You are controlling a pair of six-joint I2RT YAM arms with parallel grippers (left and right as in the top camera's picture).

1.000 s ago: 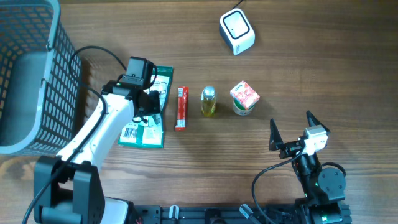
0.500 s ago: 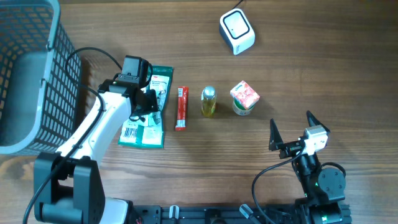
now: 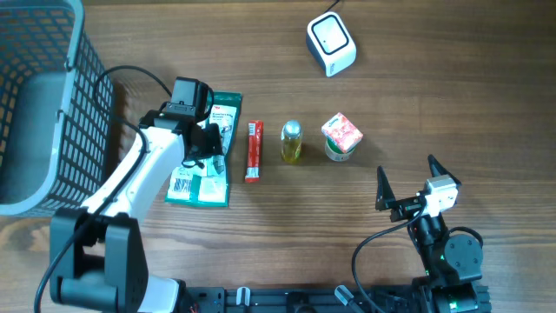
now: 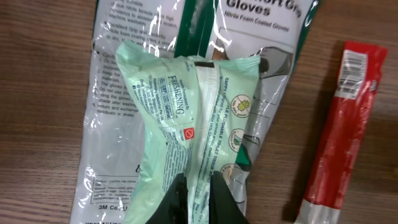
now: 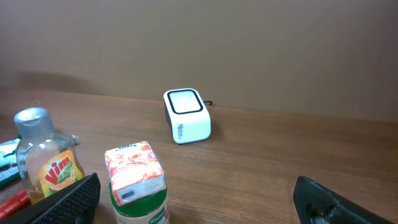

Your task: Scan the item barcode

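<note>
My left gripper [image 4: 199, 186] is shut on the middle of a pale green wipes packet [image 4: 186, 112]. The packet hangs over a clear-and-green gloves pack [image 4: 112, 93] lying on the table. From overhead the left gripper [image 3: 207, 143] sits above that gloves pack [image 3: 198, 184], and the arm hides most of the packet. The white barcode scanner [image 3: 331, 43] stands at the far side of the table, also seen from the right wrist as the scanner [image 5: 185, 116]. My right gripper [image 3: 406, 170] rests open near the front right, with nothing between its fingers.
A red stick pack [image 3: 253, 150], a small yellow bottle [image 3: 291, 142] and a green tub with a red-and-white packet on top [image 3: 340, 136] lie in a row mid-table. A grey wire basket [image 3: 35, 104] fills the far left.
The left gripper has barely moved, with the green packet still in it. The right arm has not moved.
</note>
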